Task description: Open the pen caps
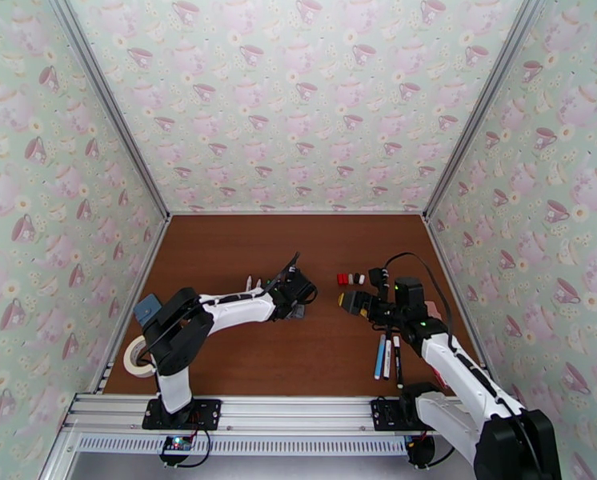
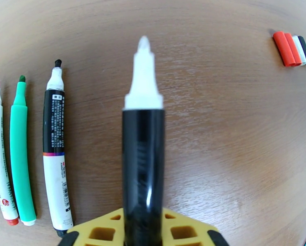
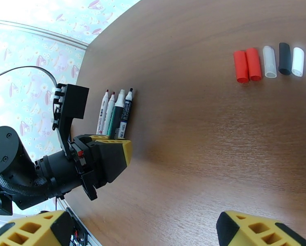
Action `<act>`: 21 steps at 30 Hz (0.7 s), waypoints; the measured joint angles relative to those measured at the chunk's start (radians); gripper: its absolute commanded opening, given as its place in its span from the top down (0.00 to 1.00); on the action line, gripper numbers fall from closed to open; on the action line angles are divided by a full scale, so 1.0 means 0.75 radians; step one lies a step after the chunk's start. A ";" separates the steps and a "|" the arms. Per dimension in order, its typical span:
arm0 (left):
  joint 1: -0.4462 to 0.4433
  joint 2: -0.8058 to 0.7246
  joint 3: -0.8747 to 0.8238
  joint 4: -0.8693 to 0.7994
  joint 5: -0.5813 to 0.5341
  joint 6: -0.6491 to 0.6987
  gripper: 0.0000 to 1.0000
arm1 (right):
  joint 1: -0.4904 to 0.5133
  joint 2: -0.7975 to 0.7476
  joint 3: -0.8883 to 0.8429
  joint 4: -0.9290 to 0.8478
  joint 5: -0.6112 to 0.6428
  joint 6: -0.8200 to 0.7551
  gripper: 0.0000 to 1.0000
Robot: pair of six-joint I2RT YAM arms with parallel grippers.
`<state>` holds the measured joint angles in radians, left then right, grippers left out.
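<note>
Top view: the left hand (image 1: 297,298) sits over the middle of the tabletop (image 1: 242,354). The right hand (image 1: 353,302) faces it from just to the right, yellow fingers apart. From up here I can't tell what the left one grips. The caps (image 1: 351,278) lie in a short row just behind the right hand, with the red ones at the left end. Three pens (image 1: 388,358) lie side by side near the right arm: blue, white, black. A tape roll (image 1: 138,358) sits at the tabletop's left edge, by the left arm's base.

Left wrist: the left hand (image 2: 144,231) is clamped on a black pen (image 2: 143,160) that sticks straight out between its yellow fingers, cap off, white tip bare. Off to the left a row of uncapped pens lies flat: a white pen (image 2: 0,160) with a red nib, a green pen (image 2: 21,156) and a black-and-white marker (image 2: 55,152) with a black nib. There's print on the barrels but it's too small for me to read. The caps (image 2: 294,48) are in the upper right corner, well apart from that row.

Right wrist: the right hand (image 3: 145,230) is wide open with nothing between its fingers. The left hand (image 3: 108,158) is across from it, with four pens (image 3: 114,113) lying parallel just behind it; no label legible here either. The five caps (image 3: 268,62) line up at upper right: two red ones touching, then clear-white, black and white.
</note>
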<state>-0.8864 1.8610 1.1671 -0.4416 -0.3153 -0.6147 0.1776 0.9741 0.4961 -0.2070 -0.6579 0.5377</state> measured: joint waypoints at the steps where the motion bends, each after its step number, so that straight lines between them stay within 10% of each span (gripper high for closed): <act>1: -0.001 0.000 0.000 0.000 -0.002 -0.001 0.74 | 0.000 -0.003 0.000 -0.003 0.001 0.000 0.01; 10: 0.011 0.002 0.000 -0.005 -0.020 -0.009 0.74 | 0.000 -0.010 0.000 -0.011 0.009 0.000 0.02; 21: 0.020 0.006 -0.002 0.092 0.081 0.009 0.50 | 0.000 -0.009 0.001 -0.052 0.024 -0.014 0.02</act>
<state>-0.8715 1.8652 1.1660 -0.3729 -0.2543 -0.6083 0.1776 0.9676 0.4965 -0.2459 -0.6395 0.5274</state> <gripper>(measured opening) 0.468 0.983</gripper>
